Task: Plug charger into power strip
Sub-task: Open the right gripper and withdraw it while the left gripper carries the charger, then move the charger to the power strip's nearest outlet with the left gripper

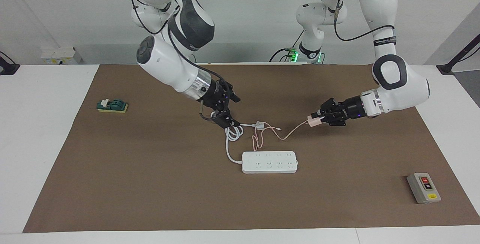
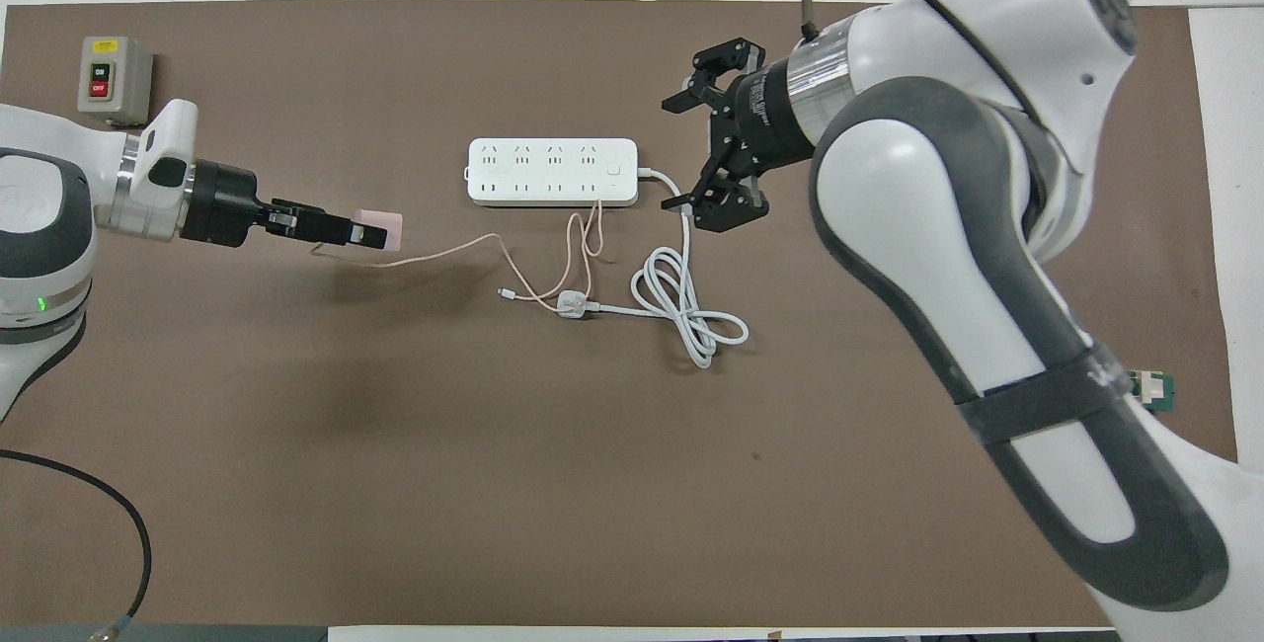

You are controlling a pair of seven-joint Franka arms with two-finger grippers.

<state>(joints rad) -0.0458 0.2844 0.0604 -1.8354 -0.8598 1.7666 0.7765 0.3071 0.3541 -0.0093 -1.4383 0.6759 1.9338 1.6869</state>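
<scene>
Charger [image 1: 314, 121], pale pink cube with thin pink cable [image 1: 285, 136]: hanging in the air, pinched between the closed fingers of the left gripper [image 1: 318, 119], over bare brown mat [image 1: 150, 184] toward the left arm's end of the table; its free end is facing about 9 o'clock in the facing view, toward the middle of the mat, though prongs are too small to make out. The cable is trailing from it down to the mat and looping beside the white plug [image 1: 259, 125]. Power strip [image 1: 269, 162], long white block: lying flat, long axis running 3 to 9 o'clock in both views, sockets facing up, farther from the robots than the plug and well apart from the charger; its thick white cord [image 1: 232, 133] is leaving the end toward the right arm's end of the table and coiling nearer to the robots. Right gripper [image 1: 225, 109]: hanging with fingers spread wide and holding nothing, over the cord coil in the facing view. Open mat is lying all around the strip, narrowest toward the table edge farthest from the robots. Grey switch box [image 1: 423, 188]: sitting at about 4 o'clock in the facing view, near the mat's corner. Green block [image 1: 112, 106]: resting at about 9 o'clock, near the mat's edge.
</scene>
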